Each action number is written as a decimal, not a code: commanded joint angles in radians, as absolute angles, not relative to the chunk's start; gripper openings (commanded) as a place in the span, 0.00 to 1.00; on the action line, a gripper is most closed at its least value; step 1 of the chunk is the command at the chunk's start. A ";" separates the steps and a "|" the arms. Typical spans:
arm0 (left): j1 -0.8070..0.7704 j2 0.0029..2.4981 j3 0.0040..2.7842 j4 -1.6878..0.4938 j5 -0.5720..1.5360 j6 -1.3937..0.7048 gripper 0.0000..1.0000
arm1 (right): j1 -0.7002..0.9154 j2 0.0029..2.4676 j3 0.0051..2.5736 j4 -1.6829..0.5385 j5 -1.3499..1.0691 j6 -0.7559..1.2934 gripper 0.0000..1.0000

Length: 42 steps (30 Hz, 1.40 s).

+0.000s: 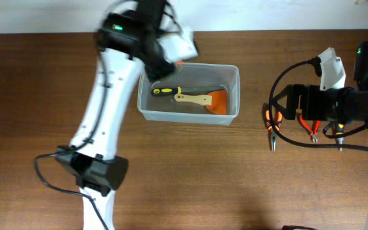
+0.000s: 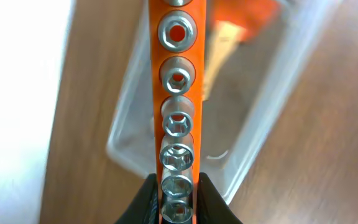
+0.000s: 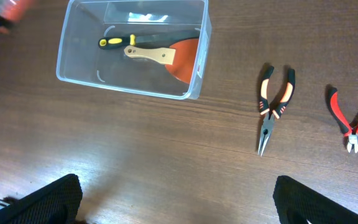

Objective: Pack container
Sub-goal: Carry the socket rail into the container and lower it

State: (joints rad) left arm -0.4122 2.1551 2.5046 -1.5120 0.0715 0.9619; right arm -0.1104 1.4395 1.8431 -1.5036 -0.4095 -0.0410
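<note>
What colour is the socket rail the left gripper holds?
Orange socket rail, carrying silver sockets; it shows clearest in the left wrist view.

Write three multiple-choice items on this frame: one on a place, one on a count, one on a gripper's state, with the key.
1. Where do the orange-and-black pliers lie?
A. in the container
B. on the table, right of the container
C. held in the air

2. How many tools lie inside the container?
A. none
B. four
C. two

3. The left gripper is:
A. shut on the orange socket rail
B. open and empty
C. shut on a screwdriver

Key: 1 B, the right wrist view shows them on bare wood beside the container. 2 C, only a yellow-handled tool and a wooden-handled scraper are inside. 3 A, its fingers clamp the rail's end.
</note>
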 commanded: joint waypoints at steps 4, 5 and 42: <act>-0.469 2.210 2.339 -1.430 0.034 1.255 0.03 | -0.105 1.437 1.851 -1.504 -0.422 -0.044 0.99; -0.469 2.221 2.300 -1.393 0.022 1.256 0.03 | -0.105 1.437 1.851 -1.505 -0.422 -0.044 0.99; -0.507 2.380 2.188 -1.232 0.173 1.292 0.03 | -0.105 1.437 1.851 -1.512 -0.422 -0.044 0.99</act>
